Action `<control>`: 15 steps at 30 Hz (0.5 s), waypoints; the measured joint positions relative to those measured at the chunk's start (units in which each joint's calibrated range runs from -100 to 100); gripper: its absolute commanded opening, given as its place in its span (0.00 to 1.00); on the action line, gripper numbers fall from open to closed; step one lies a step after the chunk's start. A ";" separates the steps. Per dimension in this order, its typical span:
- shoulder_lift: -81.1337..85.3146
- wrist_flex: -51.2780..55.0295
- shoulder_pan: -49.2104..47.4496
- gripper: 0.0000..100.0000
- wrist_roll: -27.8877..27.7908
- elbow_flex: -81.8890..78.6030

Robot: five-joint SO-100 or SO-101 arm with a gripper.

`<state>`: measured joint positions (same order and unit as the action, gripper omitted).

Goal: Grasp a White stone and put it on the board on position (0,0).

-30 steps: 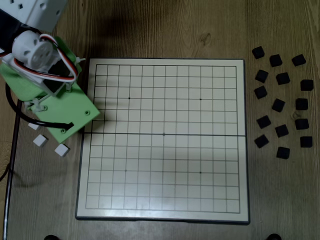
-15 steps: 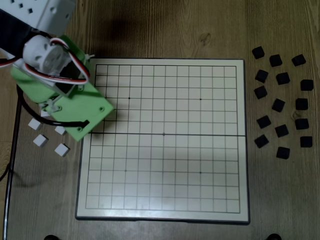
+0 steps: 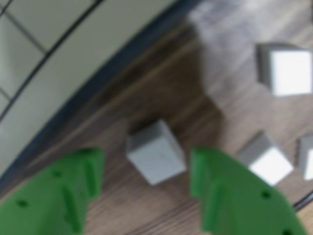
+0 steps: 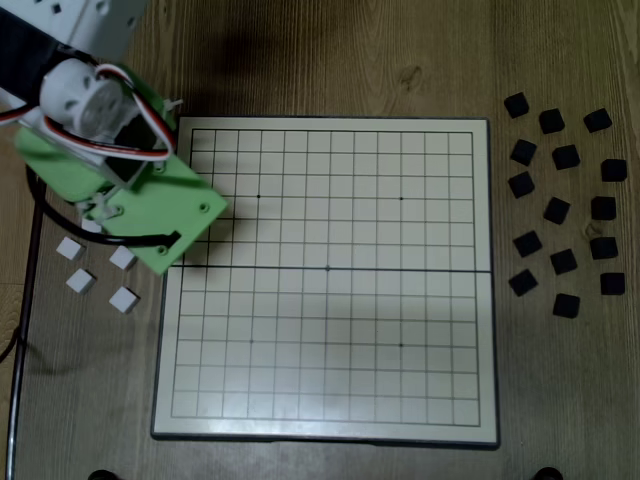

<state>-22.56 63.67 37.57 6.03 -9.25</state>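
A dark brown wood-grain tabletop (image 4: 330, 60) fills the fixed view from edge to edge, with a knot in the grain near the upper centre. Soft shadows darken its upper left. The wrist view shows the same streaked grain, blurred.

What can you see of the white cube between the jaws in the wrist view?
The cube is a small, matte, pale grey-white block with rounded edges, plastic by the look. It rests on the wooden table, turned cornerwise to the camera, just off the board's dark edge. It lies in the gap between the open green jaws of the gripper, and neither jaw touches it. Other cubes sit apart to its right. The picture is blurred.
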 measured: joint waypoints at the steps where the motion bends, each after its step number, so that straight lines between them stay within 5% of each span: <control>1: 0.00 -0.24 0.11 0.13 -0.20 -0.18; 15: 0.00 -1.03 1.19 0.12 -2.34 -1.43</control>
<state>-22.56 62.63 38.76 3.69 -10.68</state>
